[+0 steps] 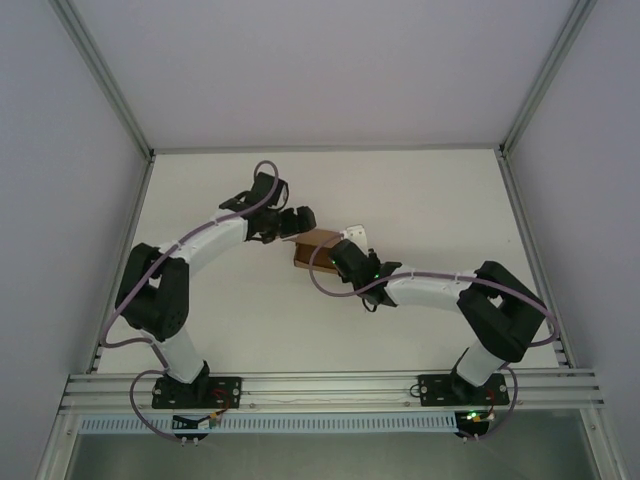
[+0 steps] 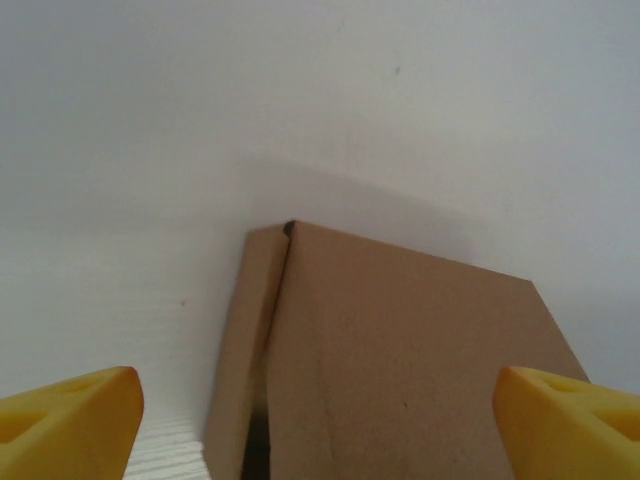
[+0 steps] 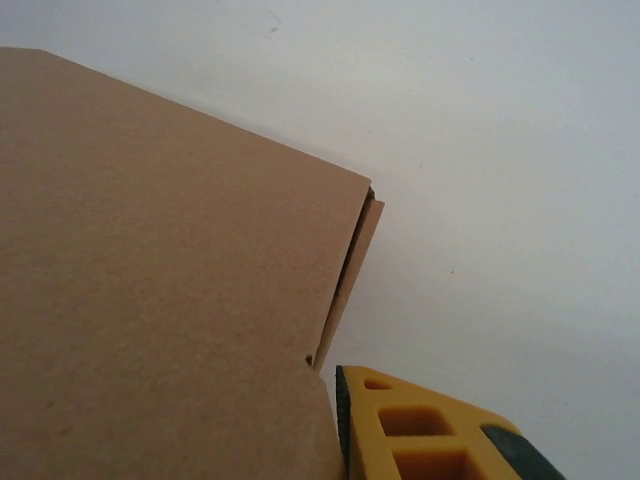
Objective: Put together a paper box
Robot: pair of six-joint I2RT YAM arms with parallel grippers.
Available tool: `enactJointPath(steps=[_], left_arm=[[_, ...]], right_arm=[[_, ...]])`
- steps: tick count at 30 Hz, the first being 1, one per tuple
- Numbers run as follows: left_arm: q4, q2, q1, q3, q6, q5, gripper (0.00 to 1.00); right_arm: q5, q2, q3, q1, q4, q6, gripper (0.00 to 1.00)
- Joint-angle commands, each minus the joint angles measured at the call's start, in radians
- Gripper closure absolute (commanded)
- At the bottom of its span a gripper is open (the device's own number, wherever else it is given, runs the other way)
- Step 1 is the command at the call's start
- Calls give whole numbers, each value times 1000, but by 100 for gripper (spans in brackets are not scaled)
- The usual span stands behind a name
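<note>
The paper box (image 1: 314, 248) sits near the middle of the white table (image 1: 240, 310), a small brown block between the two arms. From above, the left gripper (image 1: 296, 222) is at its far left corner and the right gripper (image 1: 343, 250) is against its right side. The left wrist camera shows that arm's yellow fingers (image 2: 70, 420) spread wide on either side of the box. The right wrist camera shows one yellow finger (image 3: 420, 430) beside a cardboard edge. Its partner is hidden, so I cannot tell whether those jaws are gripping.
</note>
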Motion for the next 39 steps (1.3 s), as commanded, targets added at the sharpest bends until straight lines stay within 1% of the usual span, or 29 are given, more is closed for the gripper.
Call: enactJointPath(steps=[1,3,5,6,7,10,11,14,16,18,19,20,22,23,26,30,32,35,39], left_arm=[[72,20,1,-31,19,89,19],[86,30,1,-51,24,117,26],[86,37,1,-68,34,99,30],[85,44,2,-74,41,88,30],[86,50,5,-83,46,86,31],[94,73,13,-108,53,89,31],[125,82,17,-114,52,86,31],[133,107,21,-115,61,82,31],[156,123,26,-121,66,103,32],[174,138,31,-119,68,117,33],[180,149,35,-117,64,126,35],[190,154,39,-118,64,141,35],[226,157,45,-133,65,164,36],[248,155,49,-146,64,174,38],[301,159,63,-173,55,221,48],[353,182,92,-207,9,290,51],[422,183,118,-247,-39,358,53],[531,184,163,-301,-106,445,56],[553,184,173,-314,-105,474,62]], right_arm=[[-12,-28,-14,6,32,-28,80],[-29,-33,-20,11,19,-18,78],[-47,-51,-34,14,9,-12,74],[-57,-65,-44,15,-1,-12,72],[-71,-82,-55,15,-13,-17,69],[-125,-145,-89,15,-87,-40,53],[-156,-172,-101,15,-121,-42,47],[-206,-243,-135,13,-194,-19,37],[-216,-288,-150,14,-231,2,30],[-234,-328,-165,8,-236,11,23],[-239,-349,-170,2,-229,26,19],[-265,-364,-173,-10,-219,33,15],[-330,-389,-169,-54,-193,64,5],[-375,-395,-167,-81,-180,76,0],[-500,-388,-134,-179,-163,140,0],[-620,-325,-50,-306,-206,253,0],[-671,-277,-2,-350,-228,281,0],[-739,-217,37,-393,-201,286,0],[-865,-113,91,-453,-161,295,0]])
